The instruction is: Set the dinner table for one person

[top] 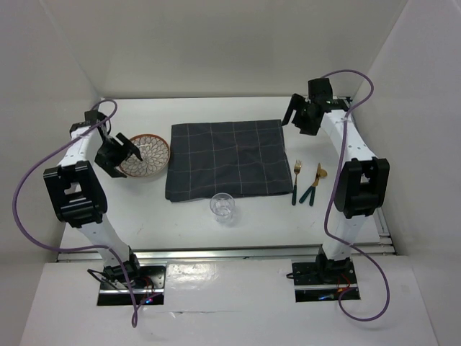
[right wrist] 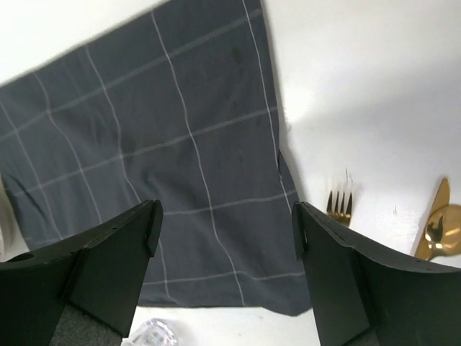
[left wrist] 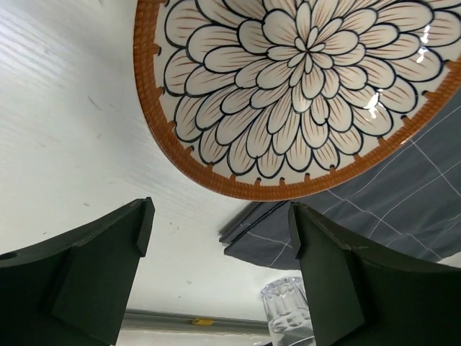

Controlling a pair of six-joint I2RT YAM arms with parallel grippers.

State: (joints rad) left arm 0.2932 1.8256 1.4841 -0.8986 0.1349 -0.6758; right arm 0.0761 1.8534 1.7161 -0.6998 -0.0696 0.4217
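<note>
The white dinner table [top: 281, 223] carries a dark grey checked cloth [top: 227, 158] spread flat in its middle. At the cloth's left edge sits a flower-patterned plate [top: 148, 155] with an orange rim. My left gripper [top: 132, 149] hovers open at that plate's left side, holding nothing. In the left wrist view the plate [left wrist: 302, 94] lies just beyond the open left gripper [left wrist: 221, 209]. My right gripper [top: 292, 115] hangs open above the cloth's far right corner. In the right wrist view the open right gripper [right wrist: 227, 210] is empty above the cloth [right wrist: 166, 144].
A clear glass [top: 222, 207] stands just in front of the cloth. Right of the cloth lie a gold fork [top: 296, 180] and a knife and spoon [top: 316, 184] with dark handles. A metal rail [top: 238, 252] edges the table's near side. White walls enclose the other three sides.
</note>
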